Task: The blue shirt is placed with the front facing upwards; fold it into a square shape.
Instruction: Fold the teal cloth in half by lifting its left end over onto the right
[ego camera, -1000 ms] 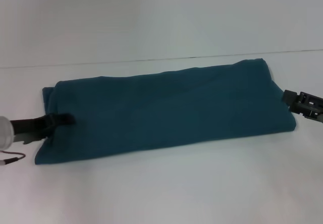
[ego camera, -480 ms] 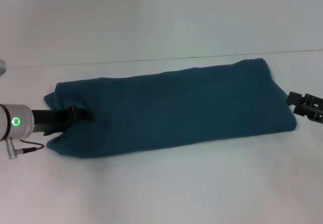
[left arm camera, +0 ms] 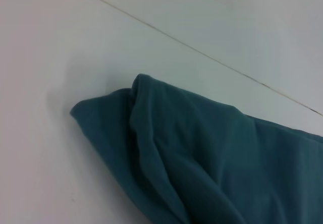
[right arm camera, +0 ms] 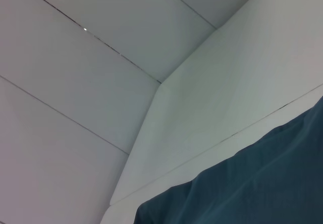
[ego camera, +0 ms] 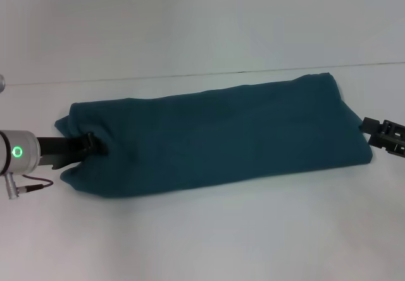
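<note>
- Both grippers partly hidden: left gripper [ego camera: 93, 143] clenched on the blue shirt [ego camera: 215, 135]; right gripper [ego camera: 370, 129] cut off, grip unclear.
- White table [ego camera: 209, 237] lies bare around it.

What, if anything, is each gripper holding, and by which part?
The left gripper pinches the blue shirt at its left end. The right gripper sits at the right end; a hold cannot be told.

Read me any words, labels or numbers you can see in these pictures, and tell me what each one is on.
None can be read.
The blue shirt shows only plain fabric in all three views; no print or label is showing.
The left gripper and right gripper carry no legible marking.
</note>
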Action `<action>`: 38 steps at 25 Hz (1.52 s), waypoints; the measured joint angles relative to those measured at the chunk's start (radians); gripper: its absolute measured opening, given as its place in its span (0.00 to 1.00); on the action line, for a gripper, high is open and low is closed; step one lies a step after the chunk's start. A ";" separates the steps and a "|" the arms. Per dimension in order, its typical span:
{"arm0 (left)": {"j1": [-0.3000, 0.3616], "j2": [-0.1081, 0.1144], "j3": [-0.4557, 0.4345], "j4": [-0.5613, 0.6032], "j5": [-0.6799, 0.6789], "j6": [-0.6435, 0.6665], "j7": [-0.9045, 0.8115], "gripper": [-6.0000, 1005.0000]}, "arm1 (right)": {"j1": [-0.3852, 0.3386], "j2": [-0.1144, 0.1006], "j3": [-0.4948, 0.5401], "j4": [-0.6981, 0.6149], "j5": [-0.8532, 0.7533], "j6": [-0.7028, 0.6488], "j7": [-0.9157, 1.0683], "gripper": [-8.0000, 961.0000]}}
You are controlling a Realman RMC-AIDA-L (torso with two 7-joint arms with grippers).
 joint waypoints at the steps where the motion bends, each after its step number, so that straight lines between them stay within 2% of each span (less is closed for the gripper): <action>1: 0.000 0.000 0.001 0.000 -0.001 0.000 0.001 0.32 | -0.001 0.001 0.000 0.000 0.000 -0.001 0.000 0.96; 7: 0.002 0.000 -0.004 0.023 -0.010 0.025 0.012 0.10 | -0.004 0.002 0.000 0.003 0.000 -0.001 0.000 0.96; 10: 0.011 0.003 -0.007 0.044 -0.036 0.066 0.030 0.09 | -0.005 0.001 0.000 0.011 0.000 -0.001 0.000 0.96; 15: 0.052 0.029 -0.041 0.051 -0.099 0.096 0.042 0.08 | -0.006 0.000 0.005 0.012 0.000 -0.001 -0.001 0.96; 18: 0.069 0.042 -0.085 0.059 -0.041 0.086 -0.007 0.08 | -0.006 0.001 0.008 0.013 0.000 -0.001 -0.001 0.96; 26: 0.081 0.079 -0.269 0.108 0.204 0.079 -0.067 0.08 | -0.001 0.001 0.017 0.025 0.001 0.000 0.001 0.96; 29: 0.081 0.085 -0.296 0.129 0.244 0.077 -0.081 0.08 | 0.000 0.000 0.020 0.026 0.001 0.004 0.000 0.96; 35: 0.078 0.084 -0.293 0.142 0.241 0.085 -0.088 0.08 | 0.000 -0.001 0.020 0.027 0.001 0.005 0.000 0.96; 38: 0.073 0.084 -0.295 0.155 0.214 0.150 -0.088 0.08 | 0.002 -0.002 0.020 0.028 0.001 0.006 0.000 0.96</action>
